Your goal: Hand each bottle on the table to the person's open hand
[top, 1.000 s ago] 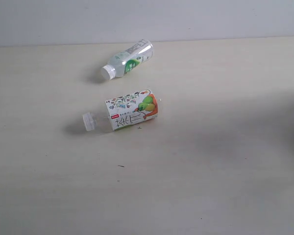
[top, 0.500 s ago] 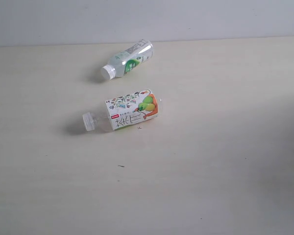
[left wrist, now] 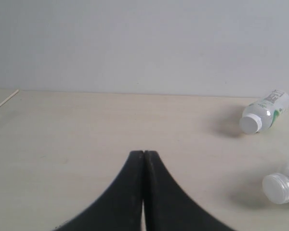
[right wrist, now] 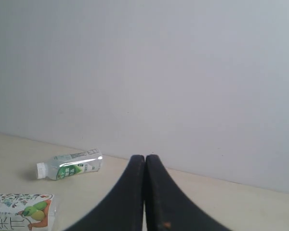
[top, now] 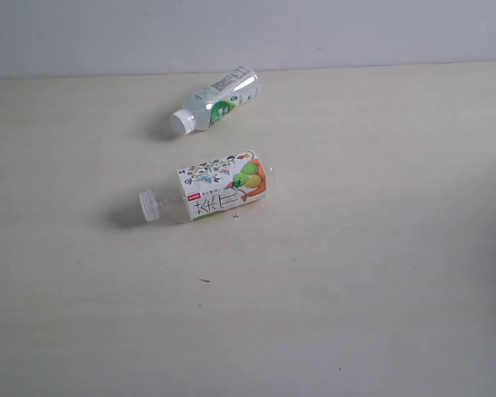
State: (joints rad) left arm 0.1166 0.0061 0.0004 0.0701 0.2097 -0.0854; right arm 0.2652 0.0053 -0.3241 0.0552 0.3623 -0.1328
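Note:
Two bottles lie on their sides on the pale table (top: 355,273). The small clear one with a green-white label (top: 216,102) is near the back wall, cap to the left; it also shows as bottle (left wrist: 265,111) and bottle (right wrist: 71,164). The clear bottle with the white fruit label (top: 211,190) lies in front of it, seen also as cap (left wrist: 278,187) and label (right wrist: 20,212). My left gripper (left wrist: 143,153) is shut and empty, off to the left of both. My right gripper (right wrist: 145,157) is shut and empty too. Neither gripper appears in the exterior view. No hand is in view.
A plain grey wall (top: 314,33) runs along the table's far edge. A few tiny dark specks (top: 204,280) mark the tabletop. A table edge (left wrist: 4,102) shows at one side of the left wrist view.
A dark shadow that lay over the right side of the table a second ago has drawn back to the right edge. The bottles have not moved.

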